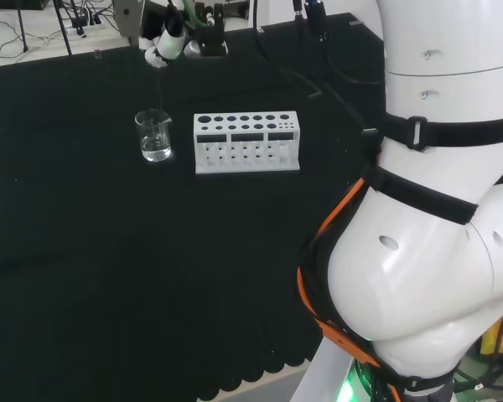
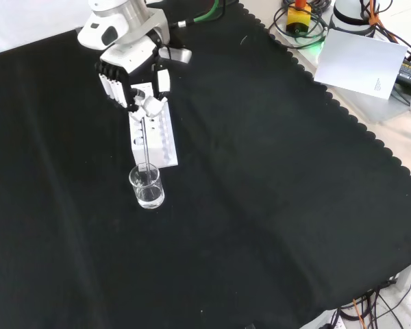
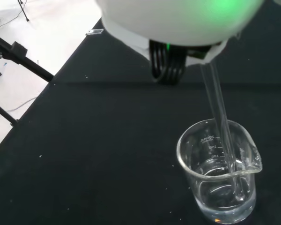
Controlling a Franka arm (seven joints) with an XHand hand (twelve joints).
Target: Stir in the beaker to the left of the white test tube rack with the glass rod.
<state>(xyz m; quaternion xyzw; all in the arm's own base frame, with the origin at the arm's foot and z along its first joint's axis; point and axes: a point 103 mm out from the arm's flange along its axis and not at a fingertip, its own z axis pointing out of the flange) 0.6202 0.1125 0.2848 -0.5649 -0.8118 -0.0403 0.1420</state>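
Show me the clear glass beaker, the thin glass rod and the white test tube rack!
clear glass beaker [image 3: 210,140]: wrist view, rim.
thin glass rod [image 3: 219,110]: wrist view, shaft above beaker.
white test tube rack [image 1: 246,155]: head view, front wall.

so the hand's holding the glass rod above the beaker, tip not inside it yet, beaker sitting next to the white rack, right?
Not quite: the glass rod held by the hand already reaches down into the beaker, as the wrist view shows. The beaker does stand next to the white rack.
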